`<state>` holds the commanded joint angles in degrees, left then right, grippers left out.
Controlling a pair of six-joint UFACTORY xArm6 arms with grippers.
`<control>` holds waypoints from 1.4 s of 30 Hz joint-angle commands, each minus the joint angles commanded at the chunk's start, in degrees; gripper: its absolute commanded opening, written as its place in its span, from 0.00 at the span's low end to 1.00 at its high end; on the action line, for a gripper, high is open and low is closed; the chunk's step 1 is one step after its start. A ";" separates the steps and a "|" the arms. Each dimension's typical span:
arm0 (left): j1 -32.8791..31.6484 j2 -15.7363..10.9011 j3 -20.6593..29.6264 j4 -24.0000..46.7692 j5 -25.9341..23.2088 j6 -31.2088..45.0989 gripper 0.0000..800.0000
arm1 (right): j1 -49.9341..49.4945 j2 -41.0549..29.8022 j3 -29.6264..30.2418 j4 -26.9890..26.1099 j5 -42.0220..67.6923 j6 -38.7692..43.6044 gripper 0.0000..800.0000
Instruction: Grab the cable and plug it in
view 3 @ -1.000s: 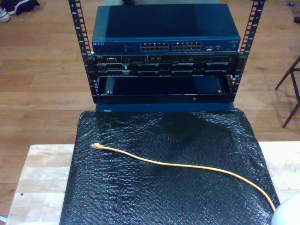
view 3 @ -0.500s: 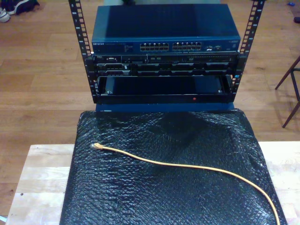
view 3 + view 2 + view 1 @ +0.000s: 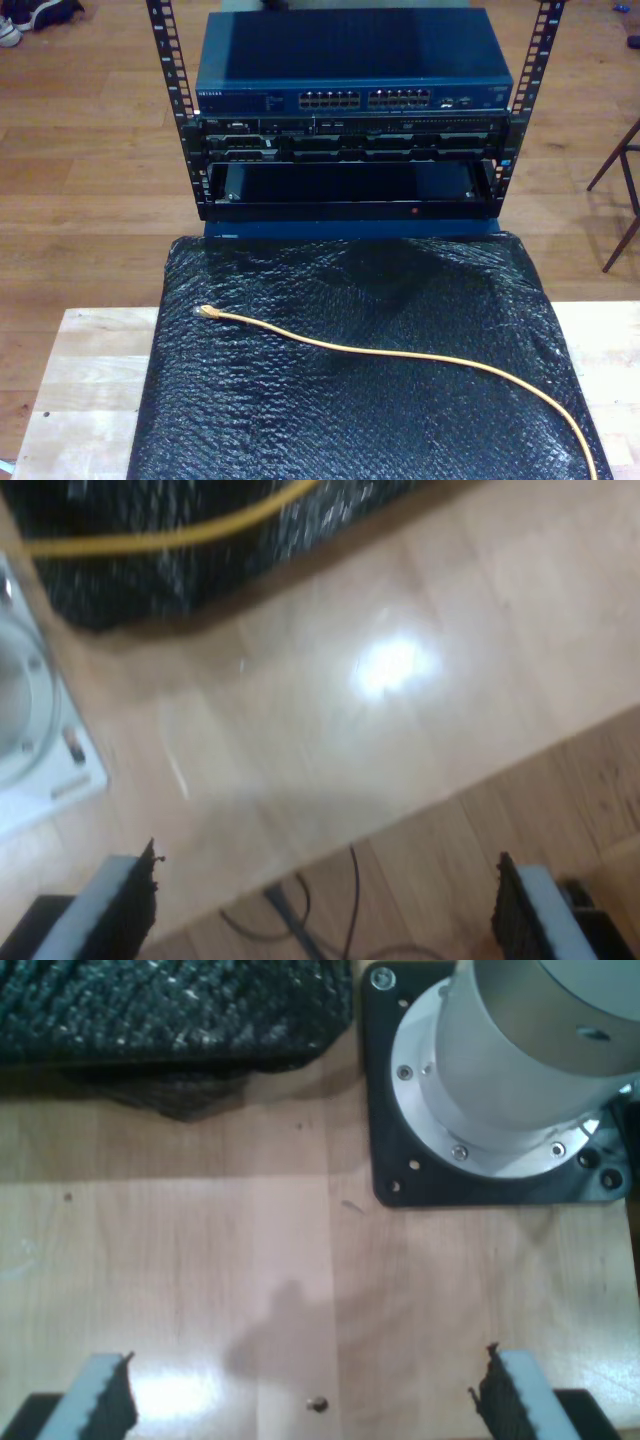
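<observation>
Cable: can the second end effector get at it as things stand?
Probably yes. My second end effector is open over bare wood, and the cable lies uncovered on the black padding just ahead, with nothing between them.

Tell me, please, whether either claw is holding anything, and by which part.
Nothing is held. My first claw and my second claw are both open over bare wood; the cable lies loose on the black mat.

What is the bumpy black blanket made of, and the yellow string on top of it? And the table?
The black sheet looks like plastic bubble wrap or foam: glossy, with small glinting bumps. The cable seems to have a smooth yellow-orange plastic or rubber jacket, and its plug is too small to judge. The table looks like pale wood with visible planks and a slight sheen.
</observation>
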<state>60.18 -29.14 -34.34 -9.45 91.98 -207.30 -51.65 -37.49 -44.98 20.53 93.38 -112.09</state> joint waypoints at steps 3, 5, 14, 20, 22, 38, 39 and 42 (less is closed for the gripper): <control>-1.41 0.35 -0.53 -0.53 -0.09 -2.73 1.00 | 2.46 -0.09 0.00 4.04 0.09 4.04 1.00; -2.73 1.14 -0.97 -2.02 0.00 -5.19 1.00 | 4.75 -0.18 0.09 6.33 0.18 5.98 1.00; -5.54 2.55 -1.67 -3.69 -0.09 -10.64 1.00 | 17.58 -0.35 -1.05 8.70 -0.35 16.44 1.00; -7.47 2.90 -1.58 -5.71 0.00 -12.22 1.00 | 23.91 -0.26 -1.23 12.22 -3.69 20.92 0.99; -7.47 3.52 -1.67 -5.71 -0.09 -12.84 1.00 | 25.85 -0.26 -1.23 13.19 -5.36 22.24 0.99; -11.08 3.60 -1.58 -5.89 -0.09 -18.64 1.00 | 42.11 1.32 -1.49 13.19 -16.35 31.65 0.99; -11.08 3.60 -1.58 -5.89 -0.09 -18.64 1.00 | 43.25 1.58 -1.49 13.19 -17.14 32.35 0.99; -11.08 3.60 -1.58 -5.89 -0.18 -18.73 1.00 | 47.03 2.64 -1.49 13.10 -19.78 34.11 0.99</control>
<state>49.10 -25.54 -35.92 -15.34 91.80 -226.02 -4.62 -34.86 -46.47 33.63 73.60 -77.98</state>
